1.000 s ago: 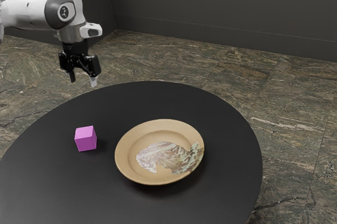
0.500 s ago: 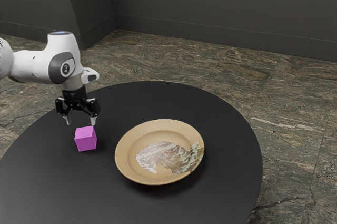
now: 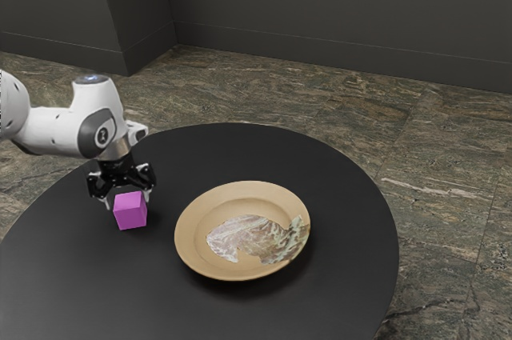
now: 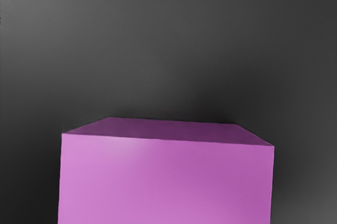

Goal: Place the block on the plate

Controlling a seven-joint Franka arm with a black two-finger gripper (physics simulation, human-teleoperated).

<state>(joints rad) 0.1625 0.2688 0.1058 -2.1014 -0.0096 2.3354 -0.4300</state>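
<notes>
a white robot arm reaches in from the exterior view's left, its black gripper lowered over a pink block on a round black table. the gripper stands wide, a pale fingertip at either side of the block, its grip not closed on it. the block sits upright on the tabletop, off the plate, a tan, round dish with a raised rim that lies to the exterior view's right of it, with a gap of bare table between the two. a marbled patch in white, brown and green spreads across the dish and up onto its rim. in the wrist view, the block looms large against the dark tabletop. behind, a brown stone floor meets dark gray walls.
</notes>
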